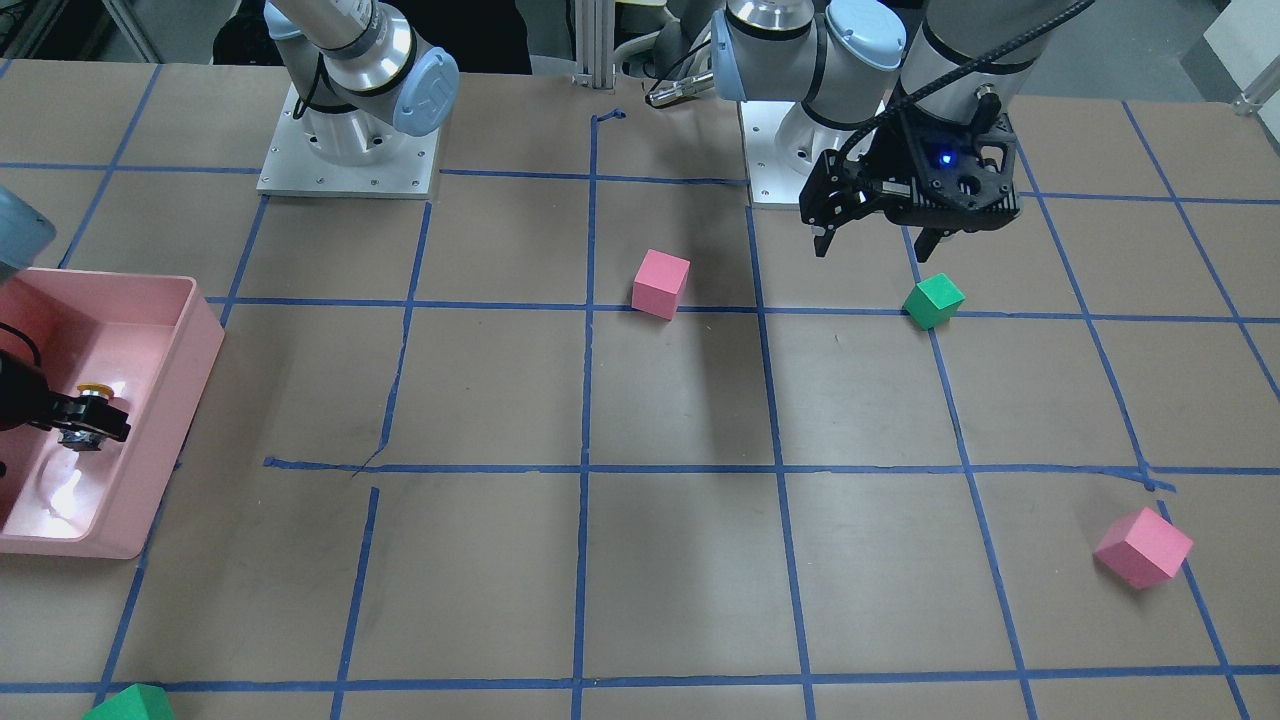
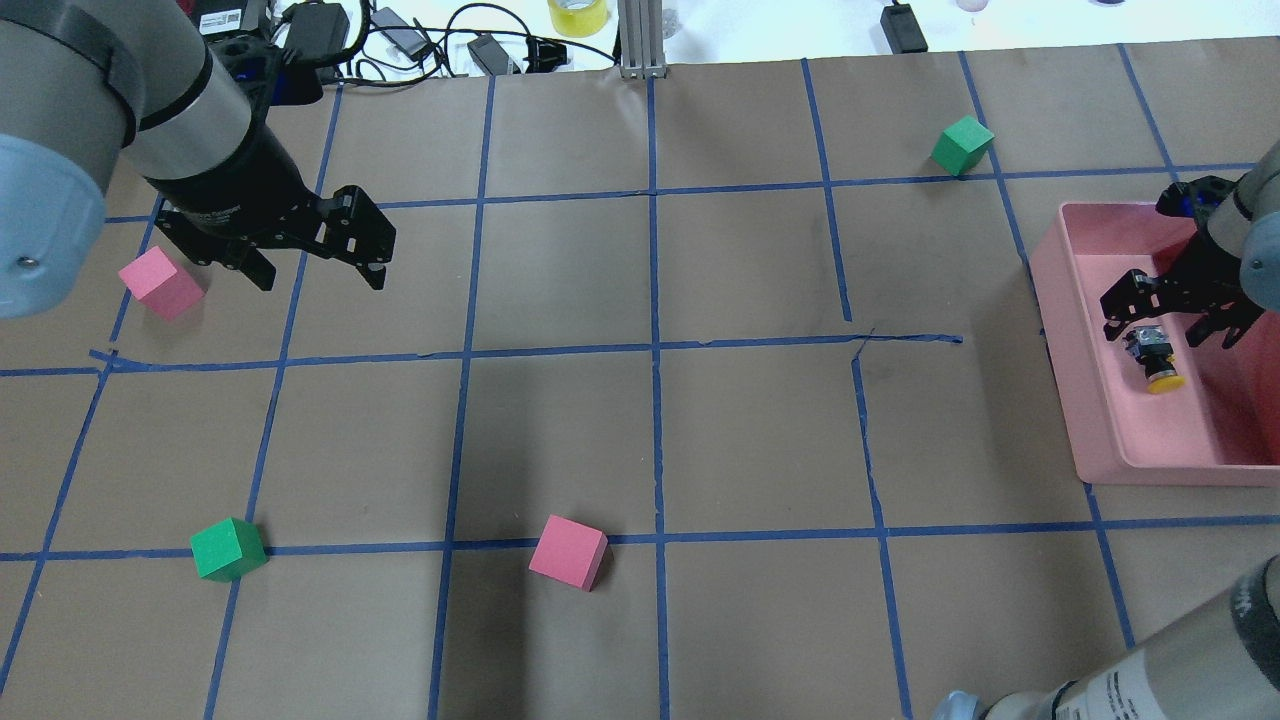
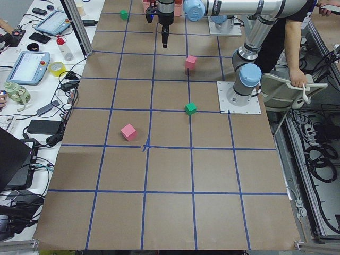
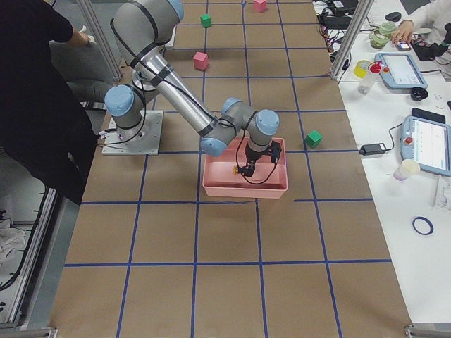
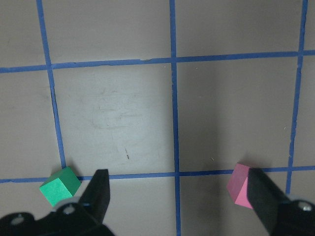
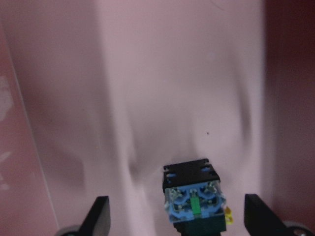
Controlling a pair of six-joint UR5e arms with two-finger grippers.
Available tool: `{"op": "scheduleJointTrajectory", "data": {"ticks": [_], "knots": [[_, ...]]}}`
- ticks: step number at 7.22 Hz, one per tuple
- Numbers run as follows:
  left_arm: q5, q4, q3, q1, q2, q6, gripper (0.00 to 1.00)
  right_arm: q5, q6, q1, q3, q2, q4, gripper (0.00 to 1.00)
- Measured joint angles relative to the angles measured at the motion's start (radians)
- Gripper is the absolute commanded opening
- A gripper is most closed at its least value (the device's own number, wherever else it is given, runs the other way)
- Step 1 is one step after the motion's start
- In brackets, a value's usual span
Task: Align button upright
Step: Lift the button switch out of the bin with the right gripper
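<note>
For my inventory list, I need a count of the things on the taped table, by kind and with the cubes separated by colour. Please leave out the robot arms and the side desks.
pink cubes: 2
green cubes: 2
pink tray: 1
button, lying inside the tray: 1
Total: 6

In my right wrist view the button runs off the bottom edge. I get only a sliver of its yellow cap, and the tray floor behind it is blurred. Front-facing, the right end effector is mostly cut by the left edge, and a green cube by the bottom. A finger of the left end effector covers part of the pink cube.
</note>
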Motion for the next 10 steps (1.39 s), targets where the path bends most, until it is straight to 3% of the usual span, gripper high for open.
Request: {"op": "scheduleJointTrajectory", "data": {"ticks": [5,10], "knots": [[-0.001,-0.004,-0.006,-0.004,0.001,0.001,1.0,-0.001,0.003,0.0,-0.032,-0.034,0.038,0.0],[-0.003,-0.007,-0.007,-0.006,0.006,0.001,1.0,0.005,0.006,0.086,-0.228,-0.156,0.282,0.0]]}}
